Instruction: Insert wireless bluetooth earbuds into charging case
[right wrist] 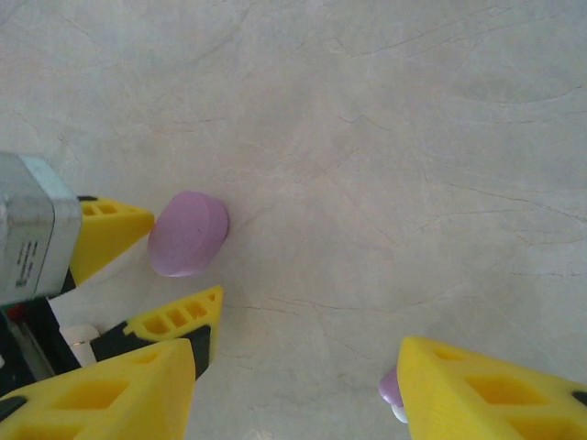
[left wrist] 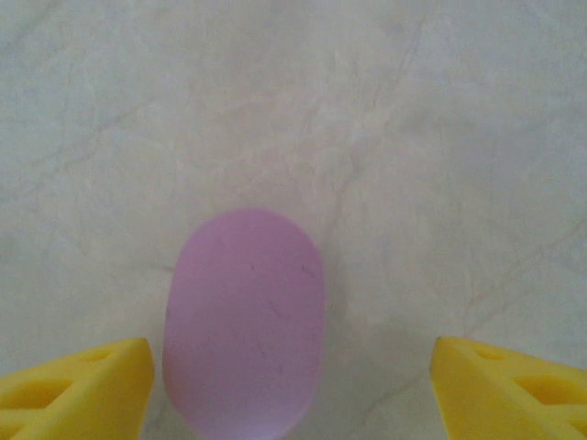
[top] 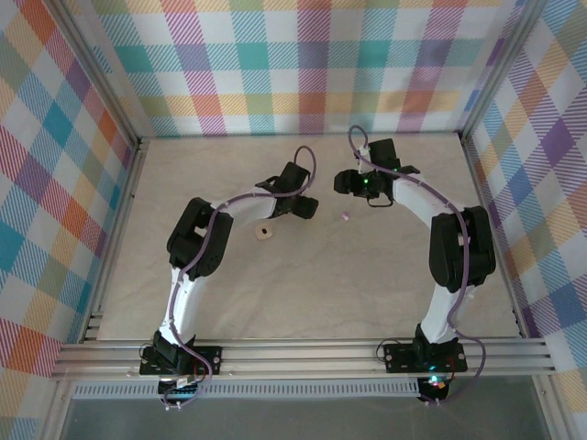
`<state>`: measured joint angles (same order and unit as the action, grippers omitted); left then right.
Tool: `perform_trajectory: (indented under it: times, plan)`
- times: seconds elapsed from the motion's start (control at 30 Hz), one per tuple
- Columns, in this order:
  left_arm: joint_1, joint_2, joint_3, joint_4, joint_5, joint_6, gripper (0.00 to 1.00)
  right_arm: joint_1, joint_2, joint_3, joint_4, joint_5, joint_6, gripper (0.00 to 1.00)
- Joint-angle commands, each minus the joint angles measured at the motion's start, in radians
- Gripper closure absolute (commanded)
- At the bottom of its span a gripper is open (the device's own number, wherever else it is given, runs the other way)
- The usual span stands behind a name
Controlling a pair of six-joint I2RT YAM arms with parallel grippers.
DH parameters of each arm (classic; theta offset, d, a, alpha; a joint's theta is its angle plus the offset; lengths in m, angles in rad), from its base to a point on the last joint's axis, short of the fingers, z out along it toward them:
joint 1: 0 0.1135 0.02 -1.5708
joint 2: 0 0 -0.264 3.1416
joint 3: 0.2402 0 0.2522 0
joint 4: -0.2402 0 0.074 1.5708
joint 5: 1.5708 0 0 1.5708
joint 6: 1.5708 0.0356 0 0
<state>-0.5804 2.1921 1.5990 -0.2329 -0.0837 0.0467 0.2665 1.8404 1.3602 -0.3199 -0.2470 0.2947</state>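
A light purple oval charging case (left wrist: 244, 323) lies flat on the table between the yellow fingers of my left gripper (left wrist: 289, 371). It sits close to the left finger (left wrist: 83, 385) with a wide gap to the right one, and the jaws stand open. The right wrist view has the same case (right wrist: 188, 234) at those fingertips. My right gripper (right wrist: 298, 367) is open with bare table between its fingers. A tiny purple earbud (right wrist: 390, 387) lies on the table well below, in view at the inner side of its right finger (right wrist: 486, 394). From above, that earbud (top: 344, 217) lies between my left gripper (top: 310, 207) and right gripper (top: 344, 183).
A small cream round thing with a dark centre (top: 263, 233) lies left of the left gripper. The pale marbled table (top: 303, 284) is open toward the near edge. Checked walls close in the back and both sides.
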Motion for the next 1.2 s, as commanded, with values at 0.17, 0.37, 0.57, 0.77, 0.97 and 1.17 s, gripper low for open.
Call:
perform_trajectory:
  times: [0.17,0.37,0.57,0.77,0.97,1.17]
  plan:
    - [0.052,0.057,0.060,-0.036,0.096,0.006,0.27,-0.011,-0.049,-0.004,0.023,-0.009,-0.023,0.40]
    - [0.054,0.046,0.015,-0.025,0.162,-0.005,0.35,-0.015,-0.056,0.006,0.026,-0.009,-0.019,0.40]
    - [0.054,0.040,0.011,-0.073,0.167,0.004,0.45,-0.031,-0.047,0.023,0.029,-0.073,0.038,0.40]
    - [0.054,0.025,-0.026,-0.075,0.167,0.023,0.61,-0.048,-0.054,0.010,0.047,-0.123,0.089,0.40]
    - [0.054,-0.089,-0.129,0.044,0.258,0.102,0.68,-0.091,-0.087,-0.017,0.061,-0.243,0.176,0.41]
    - [0.054,-0.265,-0.233,0.100,0.462,0.228,0.68,-0.099,-0.248,-0.170,0.134,-0.338,0.270,0.43]
